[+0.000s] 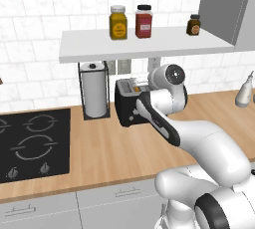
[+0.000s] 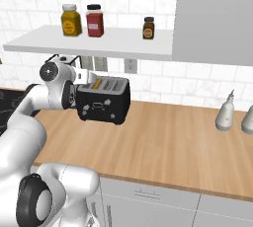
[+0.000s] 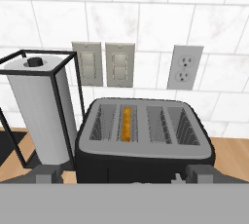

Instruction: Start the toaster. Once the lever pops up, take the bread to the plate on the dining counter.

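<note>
Inside boxy black toaster [image 3: 146, 145], thin orange-crusted bread [image 3: 127, 123]

The toaster [image 3: 144, 142], black and boxy with a grey slotted top, stands upright on the wooden counter directly in front of and just below the gripper [image 3: 121, 175]. The bread [image 3: 126, 123] sits on edge down in its second slot from the left, orange-brown crust upward.

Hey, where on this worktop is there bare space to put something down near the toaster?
Widest bare wood runs from the toaster rightward to the two white bottles. Another open strip lies in front of it, between the toaster and the counter's front edge. It's crowded on its hob side, where the paper towel holder stands close.
</note>
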Robot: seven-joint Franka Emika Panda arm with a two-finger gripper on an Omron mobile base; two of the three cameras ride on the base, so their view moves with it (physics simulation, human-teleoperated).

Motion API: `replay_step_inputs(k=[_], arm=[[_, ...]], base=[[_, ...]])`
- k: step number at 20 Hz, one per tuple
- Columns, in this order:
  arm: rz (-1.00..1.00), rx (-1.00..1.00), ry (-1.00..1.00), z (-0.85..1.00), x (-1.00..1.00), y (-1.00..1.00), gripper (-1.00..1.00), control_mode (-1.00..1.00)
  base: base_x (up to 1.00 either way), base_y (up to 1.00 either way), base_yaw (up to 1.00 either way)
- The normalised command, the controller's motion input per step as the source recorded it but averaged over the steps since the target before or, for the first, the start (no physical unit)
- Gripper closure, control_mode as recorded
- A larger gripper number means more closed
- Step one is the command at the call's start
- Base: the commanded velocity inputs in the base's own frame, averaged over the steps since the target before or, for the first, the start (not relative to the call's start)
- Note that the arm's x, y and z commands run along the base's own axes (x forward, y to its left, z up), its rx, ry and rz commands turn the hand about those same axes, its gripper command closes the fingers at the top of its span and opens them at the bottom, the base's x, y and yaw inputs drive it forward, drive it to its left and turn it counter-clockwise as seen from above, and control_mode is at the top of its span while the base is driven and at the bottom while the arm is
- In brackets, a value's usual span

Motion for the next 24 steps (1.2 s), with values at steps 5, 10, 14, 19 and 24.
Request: replay_step_inputs(k=[5,10,14,19,24], arm=[[0.00,0.00,0.00,0.00,0.00,0.00,-1.00,-1.00],[0.00,0.00,0.00,0.00,0.00,0.00,-1.00,-1.00],[0.00,0.00,0.00,0.00,0.00,0.00,-1.00,-1.00],[0.00,0.00,0.00,0.00,0.00,0.00,-1.00,-1.00],[0.00,0.00,0.00,0.00,0.00,0.00,-1.00,-1.00]], base=[[0.00,0.00,0.00],[0.00,0.00,0.00],[0.00,0.00,0.00],[0.00,0.00,0.00],[0.00,0.00,0.00]])
